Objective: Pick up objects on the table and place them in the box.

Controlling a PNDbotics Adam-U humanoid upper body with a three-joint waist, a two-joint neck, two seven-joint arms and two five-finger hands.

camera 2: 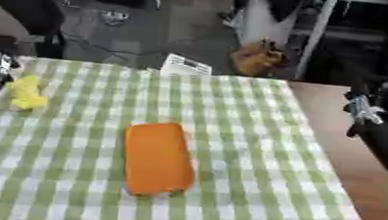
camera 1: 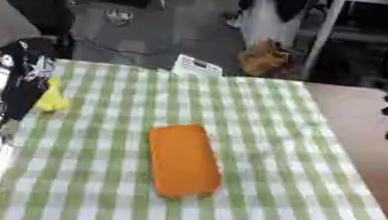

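Observation:
A flat orange object with rounded corners [camera 1: 184, 160] lies in the middle of the green checked cloth [camera 1: 265, 138]. A small yellow thing [camera 1: 52, 98] sits near the cloth's left edge. My left hand [camera 1: 28, 65] is at the far left, just above and beside the yellow thing; whether it touches it is unclear. My right hand [camera 2: 366, 111] hangs over the bare brown tabletop at the right, well away from the orange object. No box shows in either view.
A white card [camera 1: 197, 66] stands at the table's far edge. Bare brown table [camera 1: 367, 137] runs along the right of the cloth. Beyond the table are a dark floor, cables and a brownish item [camera 1: 264, 58].

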